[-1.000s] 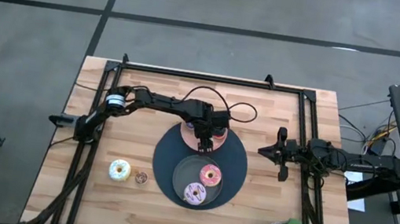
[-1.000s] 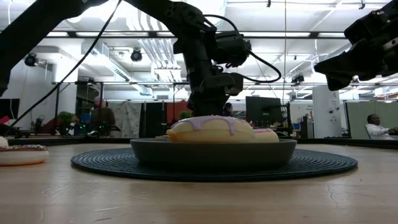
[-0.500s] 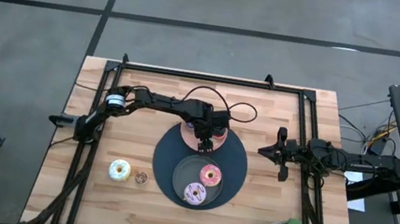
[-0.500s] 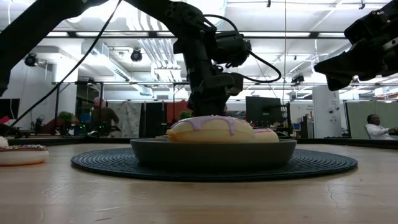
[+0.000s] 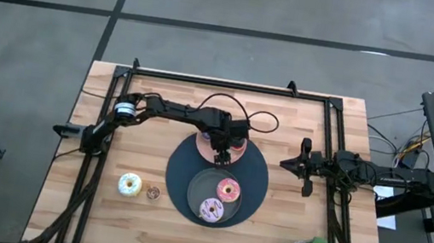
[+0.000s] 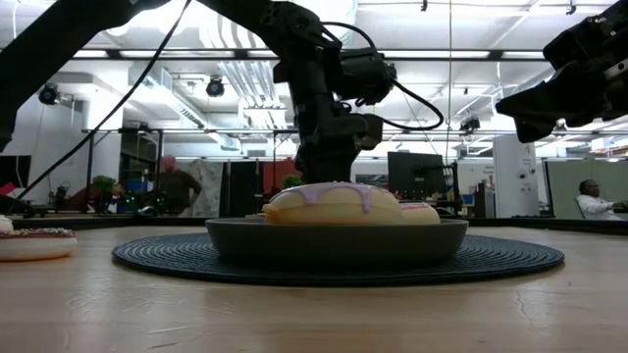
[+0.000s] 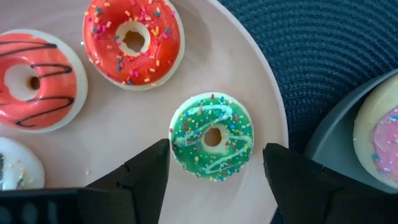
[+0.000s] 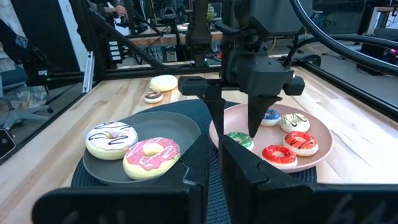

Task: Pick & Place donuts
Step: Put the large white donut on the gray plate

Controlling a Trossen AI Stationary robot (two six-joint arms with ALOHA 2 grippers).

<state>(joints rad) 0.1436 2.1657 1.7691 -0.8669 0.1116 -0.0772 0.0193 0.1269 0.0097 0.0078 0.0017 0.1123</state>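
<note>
Lining up: your next move turns on the green donut (image 7: 212,136), which sits between the left gripper's (image 7: 214,168) jaws and just ahead of their tips.
Donut: it lies flat on the pink plate (image 7: 249,81) near the rim, apart from the red donut (image 7: 132,41).
Axis: a ring has no long side, so any straddle suits.
Left jaws: wide, empty, one either side of it.
Nearer arm: the left one, directly above; the right gripper (image 5: 307,164) waits well off over the counter (image 5: 162,87), jaws seemingly narrow.
Judgement: you'd descend straight, then close.
</note>
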